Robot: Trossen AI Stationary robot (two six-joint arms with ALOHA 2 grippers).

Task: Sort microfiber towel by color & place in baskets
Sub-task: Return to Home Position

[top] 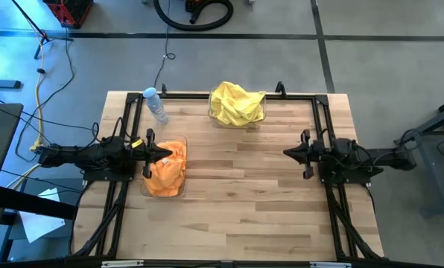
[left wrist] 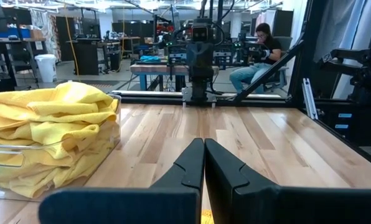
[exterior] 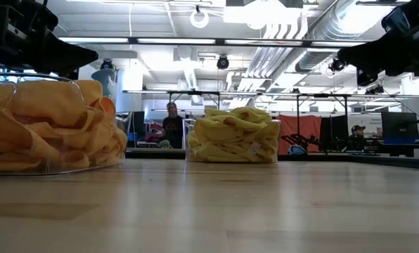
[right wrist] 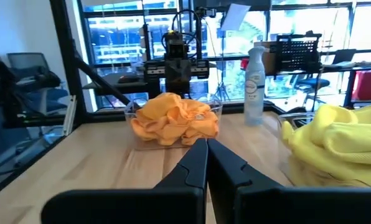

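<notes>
**A:** Where are your hands?

**B:** My left gripper hangs over the far part of the orange towels on the left. My right gripper hovers above the bare table on the right, pointing level toward the middle. From above I can't judge the fingers. My wrist cameras settle that: the left fingers are pressed together on nothing, and the right fingers likewise.

**A:** And the towels?

**B:** The orange ones fill the near-left basket. The yellow towels heap out of the far basket at the middle. A water bottle stands left of that one; my right wrist view shows it plainly, my left wrist view doesn't. Only the low view shows the gap between my left gripper and the orange pile.
</notes>
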